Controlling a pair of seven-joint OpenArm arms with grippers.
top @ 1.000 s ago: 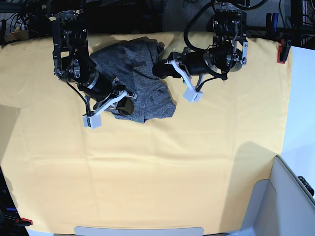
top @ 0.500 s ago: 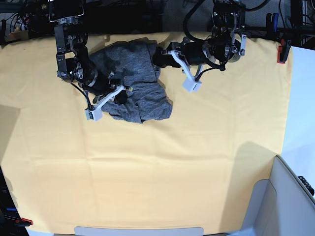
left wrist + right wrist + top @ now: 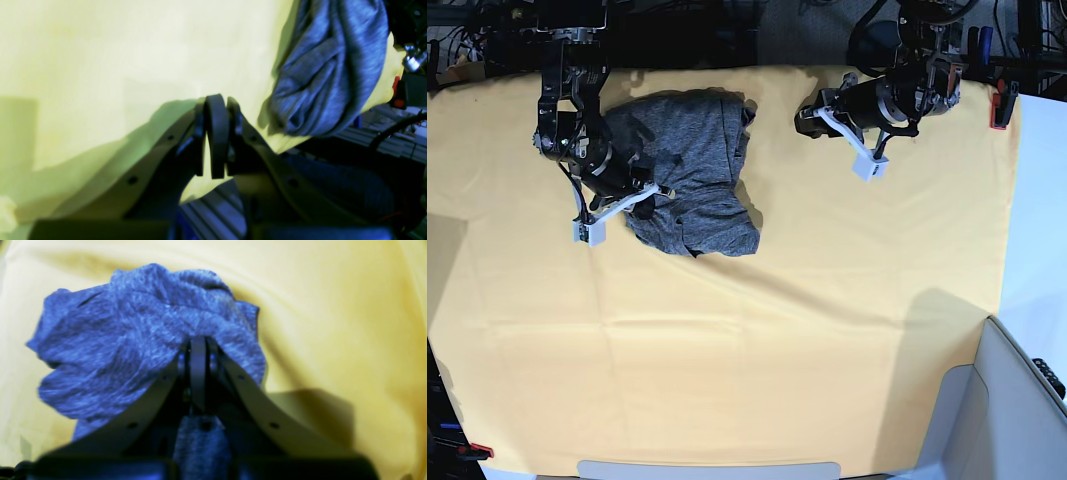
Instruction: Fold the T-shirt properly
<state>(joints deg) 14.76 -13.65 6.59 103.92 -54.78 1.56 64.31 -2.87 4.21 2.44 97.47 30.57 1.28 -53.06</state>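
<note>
A: Start at the right gripper [image 3: 199,350]. What has it got?

B: Its jaws are pressed together on nothing, over the edge of the bundle nearest the cloth's left side in the base view. Grey knit lies beneath the fingertips.

A: And the left gripper [image 3: 216,110]?

B: Clamped shut on nothing, hanging above bare yellow cloth [image 3: 757,350] near the far edge, well apart from the shirt.

A: Where does the shirt lie?

B: Crumpled in a heap near the far edge, left of the middle. No sleeve or hem can be told apart.

A: What could go wrong?

B: If one hand pinches a wad, a pull would likely drag the whole lump rather than spread it. The jaws may also catch several layers, or the cloth beneath, which would ruck up.

A: Anything in the way?

B: A red clamp [image 3: 998,108] sits at the far right corner, near the left arm. Grey bins [image 3: 1007,400] stand at the near right, clear of both.
</note>
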